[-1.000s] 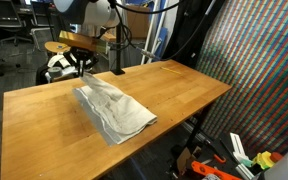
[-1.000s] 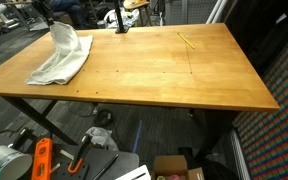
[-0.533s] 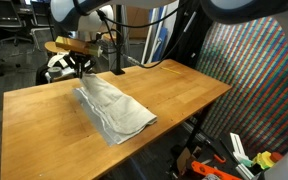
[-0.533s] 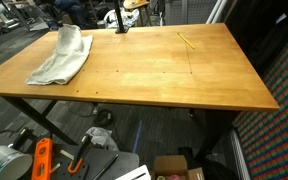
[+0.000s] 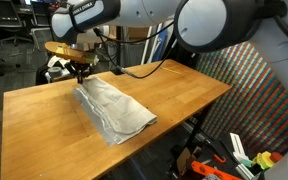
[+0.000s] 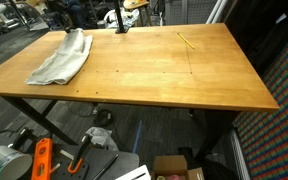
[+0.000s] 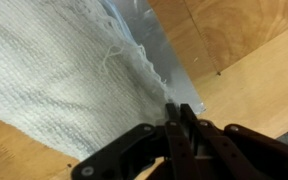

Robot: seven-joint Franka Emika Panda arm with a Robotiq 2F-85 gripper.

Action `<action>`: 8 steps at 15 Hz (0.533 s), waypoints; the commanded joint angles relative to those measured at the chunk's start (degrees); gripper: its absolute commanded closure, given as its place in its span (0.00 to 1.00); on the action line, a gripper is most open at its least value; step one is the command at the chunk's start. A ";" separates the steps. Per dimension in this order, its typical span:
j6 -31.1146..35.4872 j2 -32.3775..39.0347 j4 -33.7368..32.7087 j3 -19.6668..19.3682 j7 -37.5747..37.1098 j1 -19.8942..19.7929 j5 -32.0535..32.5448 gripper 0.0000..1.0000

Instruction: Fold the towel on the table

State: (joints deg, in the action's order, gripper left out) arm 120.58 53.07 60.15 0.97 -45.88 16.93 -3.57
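Towel [image 5: 114, 108] lies rumpled on a wooden table [image 5: 189, 90], one end caught in the closed gripper [image 5: 81, 73].

Seen from the wrist, the black fingers [image 7: 191, 126] rise from the bottom centre of the frame, pressed together on the white cloth's frayed hem, with bare wood at the right. In an exterior view, an orange tool [image 6: 41, 160] and a cardboard box [image 6: 174, 167] sit along the bottom edge, below the table's near side. On the tabletop the cloth occupies the upper left, while a thin yellow stick [image 6: 187, 41] lies well apart near the top centre. In both exterior views the cloth runs from its loose near end up to the gripper at the table's far side. Beyond it the white arm [image 5: 134, 12] arches across the top of the frame.
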 commanded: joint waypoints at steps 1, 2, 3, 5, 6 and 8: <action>-2.26 4.34 -7.95 -0.75 -1.95 0.86 0.57 0.90; -2.83 5.16 -9.11 -0.72 -2.17 0.84 0.49 0.90; -3.00 5.85 -10.13 -0.86 -2.52 0.91 0.62 0.90; -4.21 7.27 -12.23 -0.92 -3.32 0.90 0.58 0.91; -4.81 8.00 -13.26 -1.03 -3.79 0.91 0.66 0.91; -6.32 9.33 -15.25 -0.91 -4.67 0.72 0.44 0.90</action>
State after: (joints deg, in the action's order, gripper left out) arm 117.57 58.69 51.88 0.92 -48.21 17.08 -3.57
